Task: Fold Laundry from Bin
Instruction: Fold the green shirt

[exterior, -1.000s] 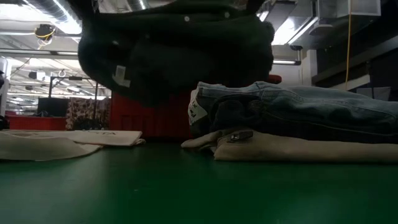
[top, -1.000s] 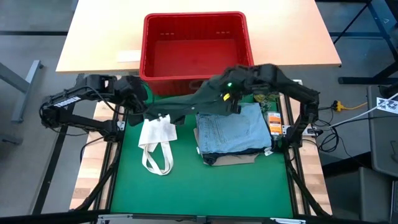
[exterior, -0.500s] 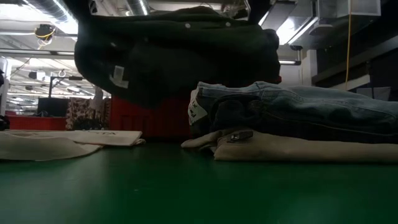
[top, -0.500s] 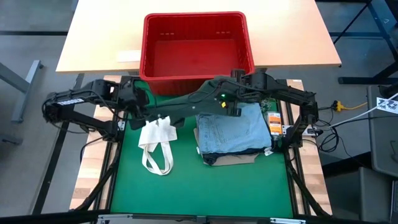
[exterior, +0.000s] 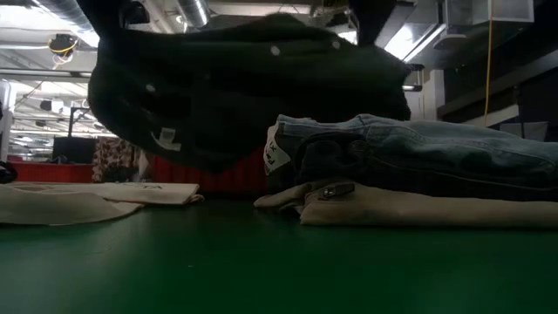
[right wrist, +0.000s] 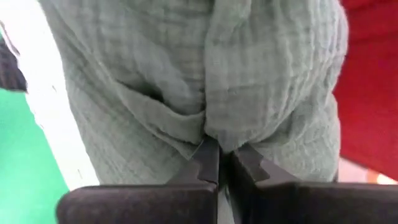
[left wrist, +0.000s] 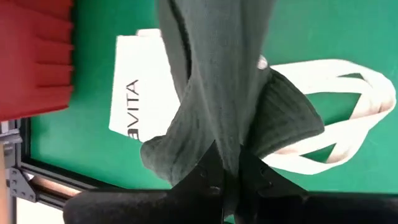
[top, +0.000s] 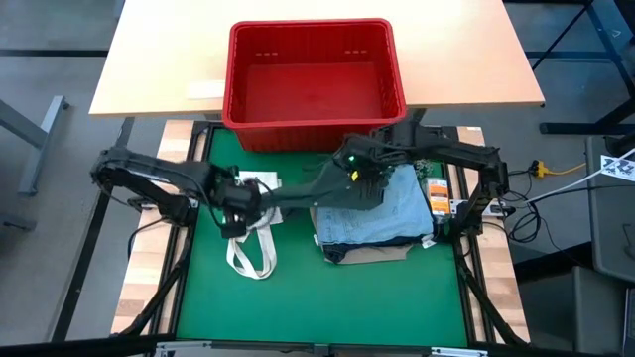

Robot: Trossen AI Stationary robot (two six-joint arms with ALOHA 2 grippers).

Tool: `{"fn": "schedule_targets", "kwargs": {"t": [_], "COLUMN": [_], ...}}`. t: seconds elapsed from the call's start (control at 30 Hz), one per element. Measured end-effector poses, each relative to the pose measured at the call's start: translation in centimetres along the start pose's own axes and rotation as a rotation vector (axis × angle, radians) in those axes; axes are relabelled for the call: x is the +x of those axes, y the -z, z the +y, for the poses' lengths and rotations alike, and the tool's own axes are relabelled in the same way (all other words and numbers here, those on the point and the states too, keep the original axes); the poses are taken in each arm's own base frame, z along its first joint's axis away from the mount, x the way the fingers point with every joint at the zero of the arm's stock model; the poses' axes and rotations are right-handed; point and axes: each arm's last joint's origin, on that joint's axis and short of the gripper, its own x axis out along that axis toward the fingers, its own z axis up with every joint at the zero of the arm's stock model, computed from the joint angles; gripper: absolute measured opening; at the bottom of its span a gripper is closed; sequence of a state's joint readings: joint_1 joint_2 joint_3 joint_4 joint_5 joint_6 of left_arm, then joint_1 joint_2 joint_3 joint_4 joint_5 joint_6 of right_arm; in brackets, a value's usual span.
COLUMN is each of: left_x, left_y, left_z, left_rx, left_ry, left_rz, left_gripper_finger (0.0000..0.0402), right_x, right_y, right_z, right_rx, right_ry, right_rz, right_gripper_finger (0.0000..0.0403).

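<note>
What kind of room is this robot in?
Probably a workshop or lab: bare ceiling pipes and strip lights, a metal-framed green table, and a red bin on a wooden bench.

Both arms stretch a dark garment [top: 298, 190] (olive-green) above the green mat [top: 298, 297].

Both hands have carried the dark olive-green garment [top: 298, 188] away from the bin [top: 313, 129], the left hand [top: 241, 201] now over the tote bag [top: 248, 243].

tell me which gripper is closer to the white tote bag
Left. The left gripper hangs right over the white tote bag, shut on one end of the dark olive-green garment. The right gripper grips the other end, over the folded light blue jeans.
</note>
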State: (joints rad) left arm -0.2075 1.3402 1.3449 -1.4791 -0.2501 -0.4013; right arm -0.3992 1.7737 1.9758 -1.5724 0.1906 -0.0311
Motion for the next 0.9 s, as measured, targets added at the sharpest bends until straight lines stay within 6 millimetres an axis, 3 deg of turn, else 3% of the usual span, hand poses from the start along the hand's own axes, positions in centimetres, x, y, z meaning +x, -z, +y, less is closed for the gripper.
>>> {"fn": "schedule_targets", "kwargs": {"t": [0.2,0.4,0.7,0.9], "left_x": [2.3,4.5,6.1,6.0], "left_y": [-1.3,-2.3,-2.9,-2.6], "left_z": [-3.6,-6.9,-9.0,-9.1], "left_rx": [0.060,0.122,0.161,0.175], "left_ry": [-0.031,-0.040,-0.043,-0.047], "left_rz": [0.071,0.083,0.091,0.109], "left_gripper_finger": [0.0000,0.0000,0.0000,0.0000], "right_x": [4.3,6.6,7.4,7.3], "right_y": [1.3,3.2,4.2,4.3], "right_z": [3.4,7.1,9.8,9.8], "right_rx": [-0.096,-0.181,-0.270,-0.277], "right_ry": [-0.014,0.017,0.030,0.060], "right_rz": [0.176,0.283,0.299,0.301], "right_gripper_finger": [0.0010,0.0010,0.0012,0.0072]}}
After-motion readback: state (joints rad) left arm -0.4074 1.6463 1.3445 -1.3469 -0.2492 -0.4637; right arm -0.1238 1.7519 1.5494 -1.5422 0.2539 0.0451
